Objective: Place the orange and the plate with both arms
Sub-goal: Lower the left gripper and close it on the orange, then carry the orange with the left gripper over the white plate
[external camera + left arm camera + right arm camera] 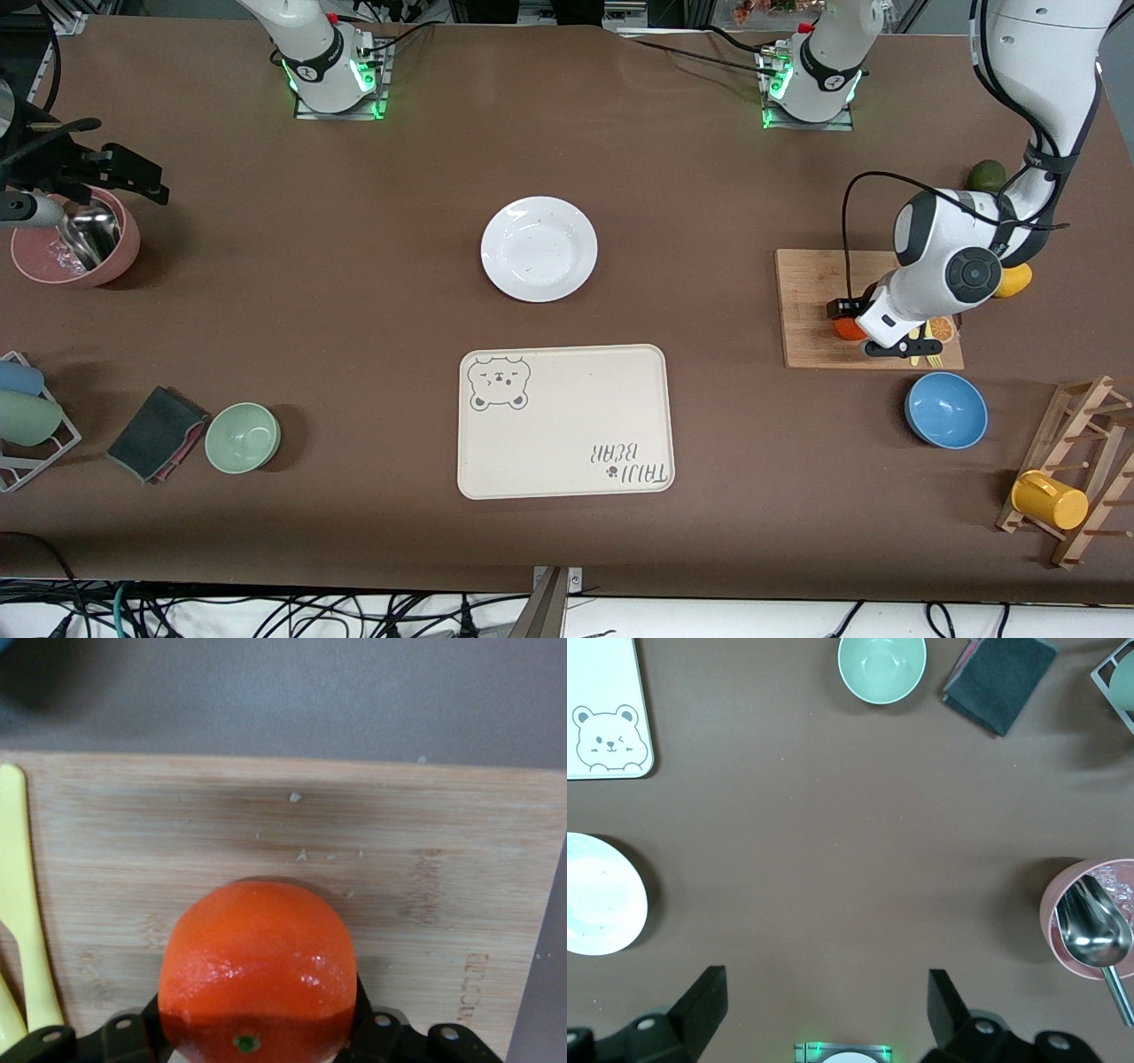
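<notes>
The orange (848, 330) (257, 966) rests on the wooden cutting board (815, 301) (425, 859) toward the left arm's end of the table. My left gripper (858, 335) (257, 1026) is closing on it, a black finger at each side. The white plate (539, 249) (598, 895) lies bare mid-table, farther from the front camera than the cream bear tray (567, 421). My right gripper (106, 164) (824, 992) hangs open and holds nothing, above the table beside the pink bowl (75, 239) at the right arm's end.
A metal scoop (1094, 935) sits in the pink bowl. A green bowl (242, 437) and a dark cloth (158, 432) lie nearer the front camera. By the board are a blue bowl (946, 409), a lemon (1014, 279) and a mug rack (1076, 470); on it are yellow plastic utensils.
</notes>
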`<action>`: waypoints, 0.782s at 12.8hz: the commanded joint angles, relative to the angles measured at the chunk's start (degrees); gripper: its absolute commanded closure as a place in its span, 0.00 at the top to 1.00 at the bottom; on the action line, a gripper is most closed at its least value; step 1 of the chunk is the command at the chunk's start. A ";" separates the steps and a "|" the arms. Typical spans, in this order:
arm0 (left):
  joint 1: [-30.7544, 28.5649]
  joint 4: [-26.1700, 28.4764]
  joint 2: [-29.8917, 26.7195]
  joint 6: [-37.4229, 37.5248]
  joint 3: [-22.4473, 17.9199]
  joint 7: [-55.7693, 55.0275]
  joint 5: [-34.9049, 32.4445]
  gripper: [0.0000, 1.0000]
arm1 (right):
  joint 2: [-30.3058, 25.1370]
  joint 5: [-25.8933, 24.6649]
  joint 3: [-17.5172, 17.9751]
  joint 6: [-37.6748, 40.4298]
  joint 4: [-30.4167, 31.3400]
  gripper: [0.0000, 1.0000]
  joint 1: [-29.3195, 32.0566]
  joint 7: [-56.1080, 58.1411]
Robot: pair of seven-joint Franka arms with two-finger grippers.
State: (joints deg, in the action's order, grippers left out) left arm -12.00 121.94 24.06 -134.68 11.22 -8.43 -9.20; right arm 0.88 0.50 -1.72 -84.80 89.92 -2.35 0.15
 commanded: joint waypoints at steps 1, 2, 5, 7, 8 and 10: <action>1.09 -5.64 0.46 5.18 0.64 -1.23 -1.97 0.15 | 0.44 0.38 -0.03 0.34 -1.24 1.00 0.41 0.47; 3.54 -8.27 0.46 9.48 0.65 -3.41 -1.62 0.11 | 0.44 0.38 -0.03 0.34 -1.24 1.00 0.41 0.55; 13.46 -13.13 0.72 15.15 0.65 -17.89 -0.91 0.09 | 0.44 0.38 -0.12 0.25 -1.24 1.00 0.41 0.47; 20.40 -13.39 0.99 15.15 0.65 -26.24 4.68 0.09 | 0.44 0.38 -0.21 0.25 -1.24 1.00 0.41 0.55; 23.74 -14.70 1.42 15.15 0.65 -30.37 7.32 0.09 | 0.44 0.38 -0.47 0.25 -1.24 1.00 0.41 0.55; 30.51 -18.65 3.44 15.15 0.65 -39.77 10.76 0.09 | 0.44 0.47 -0.47 0.25 -1.24 1.00 0.41 0.55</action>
State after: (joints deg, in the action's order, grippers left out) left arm 13.87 108.25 24.87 -120.79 12.73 -41.94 -1.03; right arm 0.91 0.50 -2.14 -84.86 89.92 -2.28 0.15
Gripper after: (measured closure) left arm 0.291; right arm 0.000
